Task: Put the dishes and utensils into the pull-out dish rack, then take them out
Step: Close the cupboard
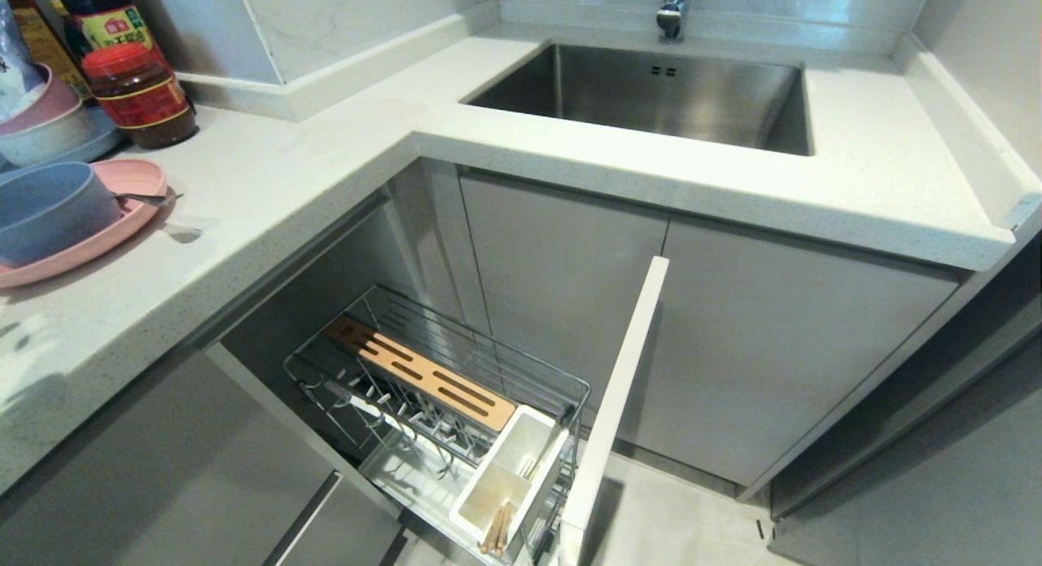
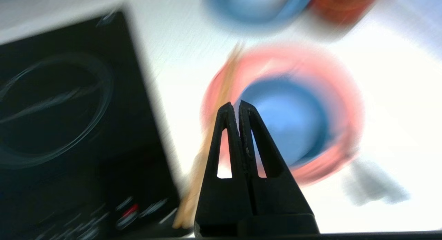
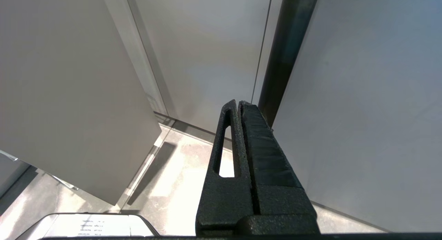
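On the bench at the robot's left, the bowl sits on the pink plate, a utensil's tip beside it; chopsticks stand in the rack's box. Only the left wrist view shows the left end effector, fingers together and empty, above the bowl; descending like that, it could knock the bowl. The right end effector hangs pressed together by the cabinets.
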### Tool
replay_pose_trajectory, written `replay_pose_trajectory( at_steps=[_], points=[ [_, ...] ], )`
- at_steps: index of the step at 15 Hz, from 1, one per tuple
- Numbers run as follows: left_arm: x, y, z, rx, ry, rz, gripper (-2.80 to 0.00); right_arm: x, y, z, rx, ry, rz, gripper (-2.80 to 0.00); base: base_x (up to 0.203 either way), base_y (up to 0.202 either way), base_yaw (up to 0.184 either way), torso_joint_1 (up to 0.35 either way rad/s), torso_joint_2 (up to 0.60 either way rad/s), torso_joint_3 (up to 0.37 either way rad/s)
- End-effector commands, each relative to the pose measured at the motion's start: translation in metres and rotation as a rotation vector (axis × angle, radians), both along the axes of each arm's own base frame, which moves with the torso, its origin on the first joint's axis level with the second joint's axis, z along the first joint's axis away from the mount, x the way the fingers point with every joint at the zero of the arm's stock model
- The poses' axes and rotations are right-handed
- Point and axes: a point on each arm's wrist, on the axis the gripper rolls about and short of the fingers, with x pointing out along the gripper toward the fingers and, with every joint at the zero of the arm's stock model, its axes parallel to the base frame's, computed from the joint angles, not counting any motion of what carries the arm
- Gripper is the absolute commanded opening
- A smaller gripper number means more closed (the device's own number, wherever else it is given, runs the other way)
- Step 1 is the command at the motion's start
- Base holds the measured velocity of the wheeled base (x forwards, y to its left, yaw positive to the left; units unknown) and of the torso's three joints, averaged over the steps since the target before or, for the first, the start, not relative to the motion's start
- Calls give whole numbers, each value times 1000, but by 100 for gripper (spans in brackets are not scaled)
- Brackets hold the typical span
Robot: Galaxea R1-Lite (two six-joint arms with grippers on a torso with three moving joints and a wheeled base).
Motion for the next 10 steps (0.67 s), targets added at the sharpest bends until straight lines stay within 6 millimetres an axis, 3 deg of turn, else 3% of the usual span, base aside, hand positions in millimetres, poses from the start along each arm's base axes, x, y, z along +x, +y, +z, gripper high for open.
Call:
replay_pose_trajectory(
  at_steps=[1,8,10],
  points=[
    [-17,-9,12,-3,-127,-38,-280,0,0,0,0,0,0,-280,0,0,0,0,0,0],
    [-45,-27,22,-69,-337,-212,-280,0,0,0,0,0,0,-280,0,0,0,0,0,0],
    [-62,-29,21,-64,-377,-295,-280,0,0,0,0,0,0,-280,0,0,0,0,0,0]
  ],
)
